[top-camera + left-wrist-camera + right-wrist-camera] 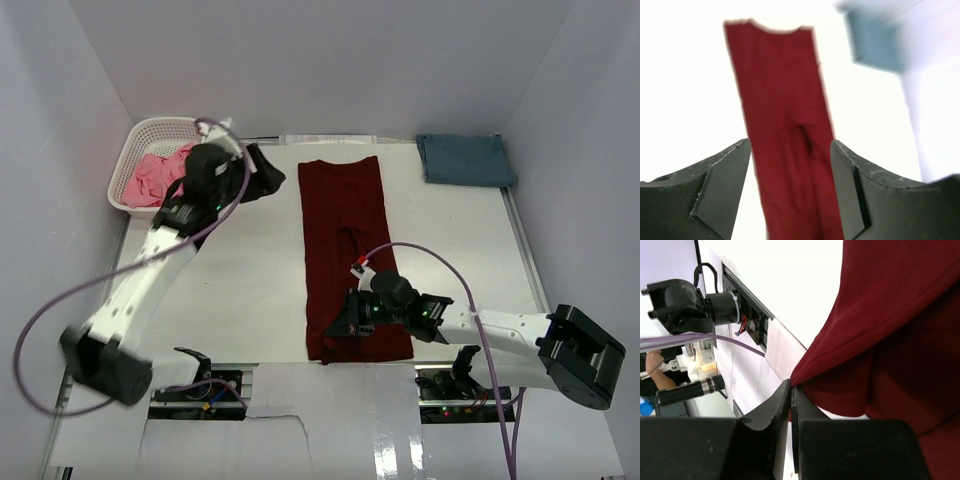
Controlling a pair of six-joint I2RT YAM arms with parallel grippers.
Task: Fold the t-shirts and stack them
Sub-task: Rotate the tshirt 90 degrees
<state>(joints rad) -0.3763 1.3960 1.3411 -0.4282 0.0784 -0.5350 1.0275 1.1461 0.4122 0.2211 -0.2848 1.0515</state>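
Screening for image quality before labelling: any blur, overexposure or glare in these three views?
Top external: evenly lit and sharp, with mild glare on the glossy panel at the near edge. Left wrist: the table is blown out to white, and the maroon t-shirt and slate-blue t-shirt look soft. Right wrist: the maroon t-shirt is sharp, the table also overexposed.

The maroon t-shirt [345, 235] lies flat as a long narrow strip down the middle of the top view, with a small crease at mid-length and its lower-left corner pinched up by the right gripper [338, 322]. The slate-blue t-shirt [465, 160] sits folded in a neat rectangle at upper right. The pink t-shirt [150, 178] is crumpled in the basket [150, 128] at upper left.
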